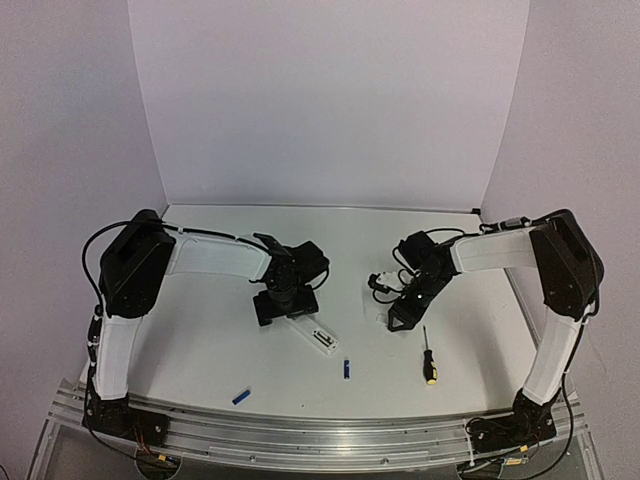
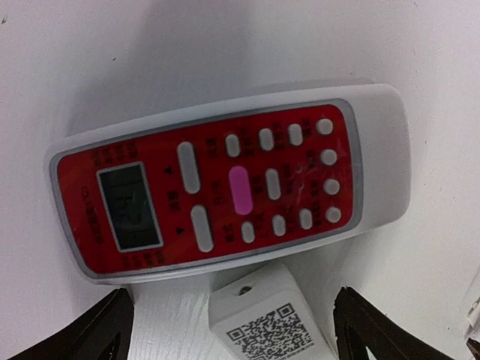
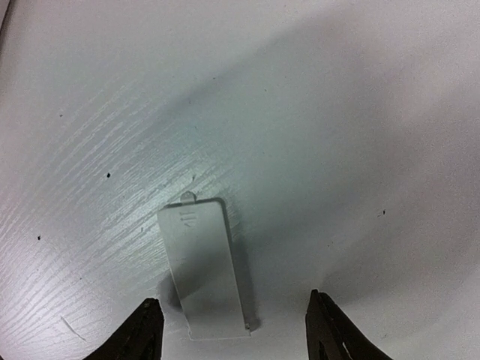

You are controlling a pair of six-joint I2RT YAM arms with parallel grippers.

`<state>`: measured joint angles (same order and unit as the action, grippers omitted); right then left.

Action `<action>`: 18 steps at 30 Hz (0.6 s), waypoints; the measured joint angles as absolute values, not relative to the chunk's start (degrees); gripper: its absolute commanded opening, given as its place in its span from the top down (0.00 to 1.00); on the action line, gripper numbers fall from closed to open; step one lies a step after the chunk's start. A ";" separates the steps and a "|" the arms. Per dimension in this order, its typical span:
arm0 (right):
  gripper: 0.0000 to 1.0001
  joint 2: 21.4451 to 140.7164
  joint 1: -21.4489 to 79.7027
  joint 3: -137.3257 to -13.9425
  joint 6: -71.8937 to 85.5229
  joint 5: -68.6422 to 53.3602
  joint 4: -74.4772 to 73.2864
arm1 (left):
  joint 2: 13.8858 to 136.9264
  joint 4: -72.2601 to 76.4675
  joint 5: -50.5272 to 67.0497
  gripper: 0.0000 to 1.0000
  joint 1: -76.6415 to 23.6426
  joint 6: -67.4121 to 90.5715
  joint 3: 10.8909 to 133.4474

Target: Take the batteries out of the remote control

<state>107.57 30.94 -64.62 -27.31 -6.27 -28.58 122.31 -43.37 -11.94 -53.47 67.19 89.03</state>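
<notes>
On the tabletop (image 1: 200, 330), the white remote control (image 1: 322, 338) lies back-up with its QR sticker showing. One end sits between the fingers of the left end effector (image 1: 287, 305), which is spread wide and grips nothing. A red-faced remote (image 2: 225, 187) lies just beside that end. The batteries (image 1: 346, 369) lie loose nearer the arm bases, one close to the remote control, the second battery (image 1: 241, 396) well to its left. The right end effector (image 1: 402, 318) hangs open over a pale battery cover (image 3: 202, 262), its fingers clear of it. A screwdriver (image 1: 428, 358) lies nearby.
</notes>
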 measured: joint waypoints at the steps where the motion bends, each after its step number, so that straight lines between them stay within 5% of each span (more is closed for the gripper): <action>1: 0.41 107.57 30.94 -64.60 -27.25 -5.91 -28.56 | 121.59 -43.38 -11.56 0.00 -53.54 66.98 88.23; 10: 0.49 107.57 32.92 -64.34 -27.44 -1.36 -28.29 | 110.51 -38.46 -8.30 0.00 -54.37 61.37 81.40; 18: 0.67 107.57 34.85 -64.27 -27.71 -1.23 -28.48 | 98.17 -30.22 -4.75 0.00 -53.18 53.57 69.65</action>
